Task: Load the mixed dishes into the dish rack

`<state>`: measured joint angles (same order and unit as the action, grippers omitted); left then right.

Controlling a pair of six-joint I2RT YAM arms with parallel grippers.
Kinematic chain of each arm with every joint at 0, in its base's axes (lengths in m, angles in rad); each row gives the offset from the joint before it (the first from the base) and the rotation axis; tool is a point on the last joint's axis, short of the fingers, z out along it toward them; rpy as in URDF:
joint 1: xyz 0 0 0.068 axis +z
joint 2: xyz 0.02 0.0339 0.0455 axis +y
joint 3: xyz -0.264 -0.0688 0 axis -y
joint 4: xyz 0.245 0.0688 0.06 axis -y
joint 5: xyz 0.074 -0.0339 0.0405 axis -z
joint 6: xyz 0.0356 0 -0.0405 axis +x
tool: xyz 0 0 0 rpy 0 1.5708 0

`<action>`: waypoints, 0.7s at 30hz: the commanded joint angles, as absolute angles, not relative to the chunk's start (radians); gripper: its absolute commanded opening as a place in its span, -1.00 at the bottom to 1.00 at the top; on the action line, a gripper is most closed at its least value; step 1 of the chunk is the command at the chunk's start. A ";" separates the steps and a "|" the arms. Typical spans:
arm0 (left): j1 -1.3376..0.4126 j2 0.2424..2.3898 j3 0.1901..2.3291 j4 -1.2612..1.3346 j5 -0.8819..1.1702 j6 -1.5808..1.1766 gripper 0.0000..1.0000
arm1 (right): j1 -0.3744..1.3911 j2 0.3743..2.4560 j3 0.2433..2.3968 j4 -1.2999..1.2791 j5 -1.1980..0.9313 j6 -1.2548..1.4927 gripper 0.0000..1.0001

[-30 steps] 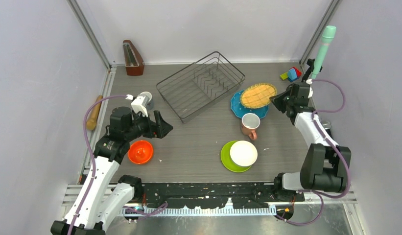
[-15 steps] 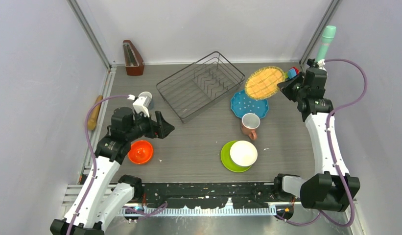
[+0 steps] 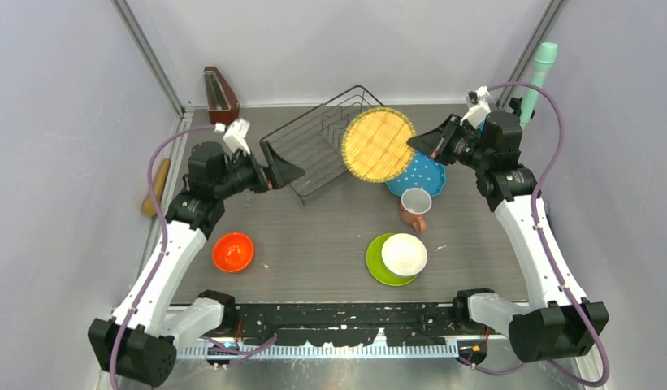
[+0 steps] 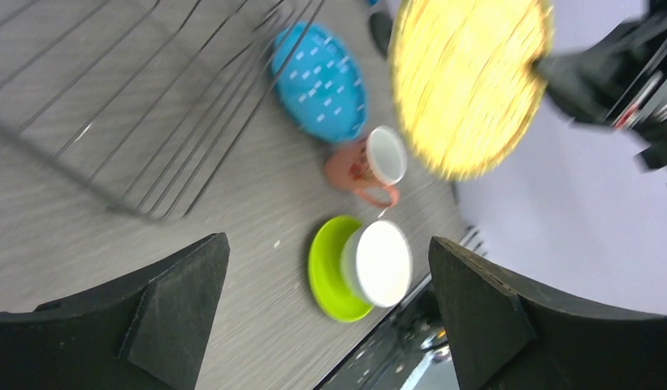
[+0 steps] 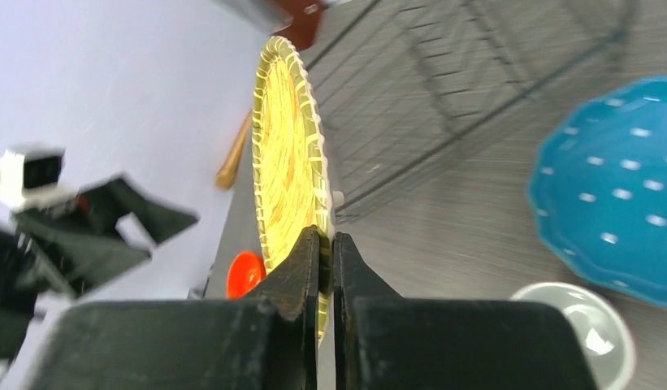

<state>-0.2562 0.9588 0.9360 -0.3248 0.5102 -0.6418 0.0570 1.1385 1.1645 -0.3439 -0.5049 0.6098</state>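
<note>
Firstly, surface: grey wood-grain table (image 3: pixel 314 244), closed in by pale walls (image 3: pixel 330 41).
- Far centre: wire dish rack (image 3: pixel 318 150), set askew.
- Right gripper (image 3: pixel 413 145): pinched on the rim of the round yellow woven plate (image 3: pixel 378 145), which is held tilted face up in the air over the rack's right end.
- Left gripper (image 3: pixel 288 169): jaws wide, empty, at the rack's near-left corner.
- Right of rack: teal-blue plate (image 3: pixel 423 175), with the salmon-pink mug (image 3: pixel 415 205) just nearer.
- Near edge, right of middle: white bowl (image 3: pixel 404 254) on lime green plate (image 3: pixel 376 264).
- Near left: orange bowl (image 3: pixel 233 251).
- Far-left corner: wooden metronome (image 3: pixel 220 96).
- Left edge: rolling pin (image 3: pixel 153 187).

White-linked, black-jointed left arm (image 3: pixel 174 258) and right arm (image 3: pixel 534 244), purple cables (image 3: pixel 154 166)
</note>
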 commanded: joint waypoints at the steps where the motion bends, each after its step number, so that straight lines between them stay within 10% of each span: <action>1: -0.261 1.068 1.063 -0.114 0.612 -0.799 0.98 | 0.125 1.075 1.139 -0.133 -0.670 0.652 -0.99; 21: -0.314 1.232 1.121 0.095 0.744 -0.908 0.14 | 0.245 1.056 1.072 -0.005 -0.717 0.731 -0.99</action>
<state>-0.2955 1.2190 1.0771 0.0990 0.7212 -0.9394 0.2260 1.0672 1.0489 -0.1078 -0.6949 0.7128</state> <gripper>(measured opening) 0.574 0.073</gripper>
